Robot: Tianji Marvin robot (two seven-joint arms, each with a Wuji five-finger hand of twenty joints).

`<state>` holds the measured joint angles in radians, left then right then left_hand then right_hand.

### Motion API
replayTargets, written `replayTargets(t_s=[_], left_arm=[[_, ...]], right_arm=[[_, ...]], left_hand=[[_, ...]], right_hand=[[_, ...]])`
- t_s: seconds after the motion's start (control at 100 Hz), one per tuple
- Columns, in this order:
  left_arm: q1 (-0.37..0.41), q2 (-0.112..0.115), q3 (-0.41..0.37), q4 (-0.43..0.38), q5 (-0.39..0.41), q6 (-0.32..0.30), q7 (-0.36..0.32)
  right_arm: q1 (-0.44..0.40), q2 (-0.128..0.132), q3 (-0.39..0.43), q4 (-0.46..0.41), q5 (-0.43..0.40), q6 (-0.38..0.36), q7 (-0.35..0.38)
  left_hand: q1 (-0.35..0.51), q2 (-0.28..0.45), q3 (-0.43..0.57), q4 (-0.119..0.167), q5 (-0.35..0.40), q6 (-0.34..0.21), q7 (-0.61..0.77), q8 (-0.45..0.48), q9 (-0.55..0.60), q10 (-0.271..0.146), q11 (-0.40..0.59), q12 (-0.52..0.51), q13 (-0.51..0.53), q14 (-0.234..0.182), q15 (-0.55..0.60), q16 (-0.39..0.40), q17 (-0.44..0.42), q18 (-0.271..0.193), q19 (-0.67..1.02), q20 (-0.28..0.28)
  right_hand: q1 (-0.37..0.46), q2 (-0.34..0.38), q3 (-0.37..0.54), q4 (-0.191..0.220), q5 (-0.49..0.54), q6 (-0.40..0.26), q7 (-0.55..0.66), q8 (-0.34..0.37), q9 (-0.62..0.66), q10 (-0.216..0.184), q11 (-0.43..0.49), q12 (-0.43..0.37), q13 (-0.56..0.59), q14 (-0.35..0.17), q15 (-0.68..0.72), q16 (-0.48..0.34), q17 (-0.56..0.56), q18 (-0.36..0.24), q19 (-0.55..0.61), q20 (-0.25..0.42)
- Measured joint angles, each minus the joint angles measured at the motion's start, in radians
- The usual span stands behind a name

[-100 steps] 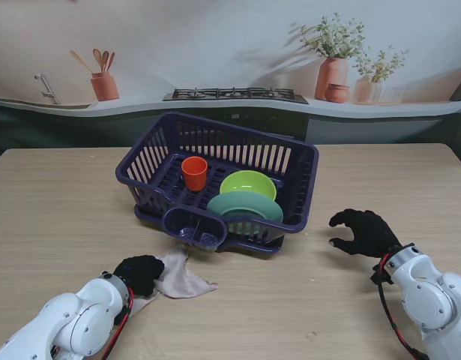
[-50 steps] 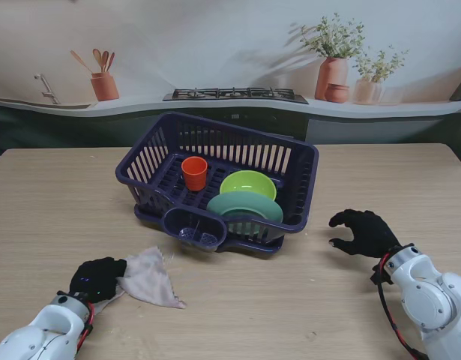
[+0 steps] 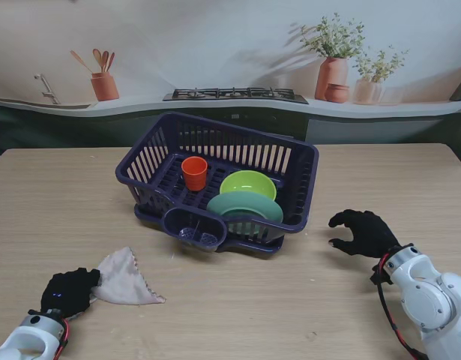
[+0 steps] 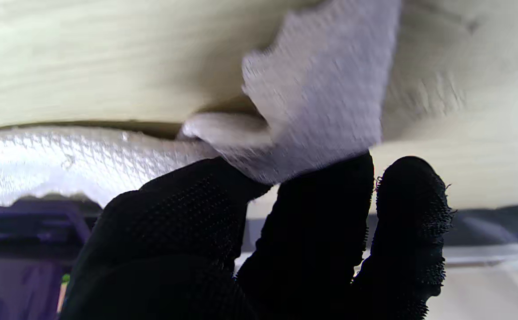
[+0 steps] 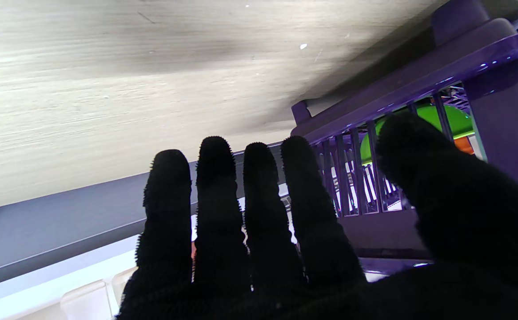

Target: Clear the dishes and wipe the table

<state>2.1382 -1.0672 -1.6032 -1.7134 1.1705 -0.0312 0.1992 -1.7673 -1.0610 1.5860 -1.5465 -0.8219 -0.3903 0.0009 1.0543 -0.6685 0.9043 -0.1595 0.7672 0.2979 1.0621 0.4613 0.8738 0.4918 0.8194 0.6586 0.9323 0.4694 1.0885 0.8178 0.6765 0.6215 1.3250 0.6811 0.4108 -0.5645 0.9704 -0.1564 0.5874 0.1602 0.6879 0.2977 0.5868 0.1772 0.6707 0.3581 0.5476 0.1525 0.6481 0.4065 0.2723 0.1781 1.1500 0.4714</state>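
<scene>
My left hand (image 3: 67,290), in a black glove, is shut on a pale wiping cloth (image 3: 124,277) at the near left of the wooden table (image 3: 65,202). The cloth lies flat on the table, trailing toward the right from the hand. The left wrist view shows the cloth (image 4: 316,102) pinched between the black fingers (image 4: 321,222) against the table. A purple dish rack (image 3: 294,161) at the table's middle holds an orange cup (image 3: 194,172), a lime bowl (image 3: 247,183) and a green plate (image 3: 243,205). My right hand (image 3: 361,232) hovers open to the right of the rack, holding nothing.
The rack (image 5: 419,80) shows close to my right hand's fingers (image 5: 214,209) in the right wrist view. Behind the table runs a counter with a stove (image 3: 236,94), a pot of utensils (image 3: 104,84) and potted plants (image 3: 333,67).
My left hand has dragged the cloth from beside the rack's front corner toward the left and nearer to me. The right hand and the dishes have stayed still.
</scene>
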Motion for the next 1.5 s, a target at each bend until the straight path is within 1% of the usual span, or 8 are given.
replayTargets(t_s=[0.09,0.39,0.55,0.83,0.99,1.12,1.29,1.5], left_arm=[[-0.017,0.005,0.025,-0.021,-0.017,0.030,-0.069],[-0.106,0.029,0.129,-0.112,-0.087,0.079,-0.351],[-0.174,0.040,0.209,-0.132,-0.157,0.115,-0.458],[-0.228,0.043,0.286,-0.144,-0.213,0.166,-0.509],[-0.215,0.034,0.277,-0.130,-0.206,0.160,-0.442],[-0.163,0.013,0.211,-0.117,-0.157,0.127,-0.349],[-0.092,-0.002,0.109,-0.073,-0.079,0.059,-0.150],[-0.044,-0.014,0.028,0.009,-0.036,0.055,0.058]], right_arm=[[0.000,0.000,0.000,0.001,0.000,-0.001,-0.001],[0.000,0.000,0.002,0.003,-0.003,-0.001,-0.008],[0.000,-0.001,0.003,0.005,-0.003,-0.003,-0.008],[0.000,-0.001,0.008,0.006,-0.004,-0.005,-0.013],[0.000,-0.001,0.008,0.007,-0.009,-0.005,-0.015],[0.001,-0.001,0.009,0.009,-0.011,-0.008,-0.015],[0.001,-0.001,0.009,0.010,-0.013,-0.010,-0.017],[0.003,0.000,0.008,0.012,-0.014,-0.010,-0.017]], left_hand=[[0.031,-0.003,0.014,0.002,-0.001,0.068,0.015,0.004,0.000,0.000,0.000,0.000,0.000,-0.001,0.000,0.000,0.000,0.000,0.000,0.000],[0.034,-0.012,0.015,0.002,-0.001,0.083,0.034,0.010,0.006,0.000,0.016,0.000,0.000,-0.001,0.000,0.000,0.000,0.000,0.000,0.000],[0.034,-0.013,0.006,0.002,-0.001,0.069,0.036,0.010,0.012,0.010,0.045,0.004,0.000,0.005,0.000,0.000,0.000,0.000,0.000,0.000],[0.034,-0.013,-0.002,-0.003,0.003,0.022,0.023,0.004,0.013,0.011,0.051,0.007,0.000,0.005,0.000,0.000,0.000,0.001,0.000,0.000],[0.033,-0.003,-0.002,-0.003,0.007,-0.020,0.015,-0.018,0.006,0.011,0.032,0.007,0.000,0.004,0.000,0.000,0.000,0.001,0.000,0.000],[0.033,0.000,-0.002,-0.003,0.007,-0.030,0.012,-0.018,0.001,0.011,0.002,0.002,0.000,0.002,0.000,0.000,0.000,0.001,0.000,0.000],[0.033,0.001,-0.002,-0.003,0.008,-0.034,0.011,-0.019,0.001,0.011,0.002,0.000,0.000,0.001,0.000,0.000,0.000,0.001,0.000,0.000],[0.033,0.002,-0.002,-0.003,0.019,-0.044,0.008,-0.021,0.001,0.011,0.002,0.000,0.000,0.001,0.000,0.000,-0.002,0.001,0.000,0.000]], right_hand=[[0.000,0.000,0.000,0.000,0.000,0.000,0.000,0.000,0.000,0.000,0.000,0.000,0.000,0.000,0.000,0.000,0.000,0.000,0.000,0.000],[0.000,0.000,0.000,0.000,0.000,0.000,-0.001,0.000,0.000,0.000,0.000,0.000,0.000,0.000,0.000,0.000,0.000,0.000,0.000,0.000],[0.000,0.000,0.000,0.000,0.000,0.000,-0.001,0.000,0.000,0.000,0.000,0.000,0.000,0.000,0.000,0.000,0.000,0.000,0.000,0.000],[0.001,0.000,0.000,0.000,0.000,0.000,-0.001,0.000,0.000,0.000,0.000,0.000,0.000,0.000,0.000,0.000,0.000,0.000,0.000,0.000],[0.001,0.000,-0.001,0.000,0.000,0.000,-0.001,0.000,0.000,0.000,0.000,0.000,0.000,0.000,0.000,0.000,0.000,0.000,0.000,0.000],[0.001,0.000,-0.013,0.000,0.000,0.000,-0.001,0.000,0.000,0.000,0.000,0.000,0.000,0.000,0.000,0.000,0.000,0.000,0.000,0.000],[0.001,0.000,-0.013,0.000,0.000,0.000,-0.001,0.000,0.000,0.000,0.000,0.000,0.000,0.000,0.000,0.000,0.000,0.000,0.000,0.000],[0.001,0.000,-0.013,0.000,0.000,0.000,-0.001,0.000,0.000,0.000,0.000,0.000,0.000,0.000,0.000,0.000,0.000,0.000,0.000,0.000]])
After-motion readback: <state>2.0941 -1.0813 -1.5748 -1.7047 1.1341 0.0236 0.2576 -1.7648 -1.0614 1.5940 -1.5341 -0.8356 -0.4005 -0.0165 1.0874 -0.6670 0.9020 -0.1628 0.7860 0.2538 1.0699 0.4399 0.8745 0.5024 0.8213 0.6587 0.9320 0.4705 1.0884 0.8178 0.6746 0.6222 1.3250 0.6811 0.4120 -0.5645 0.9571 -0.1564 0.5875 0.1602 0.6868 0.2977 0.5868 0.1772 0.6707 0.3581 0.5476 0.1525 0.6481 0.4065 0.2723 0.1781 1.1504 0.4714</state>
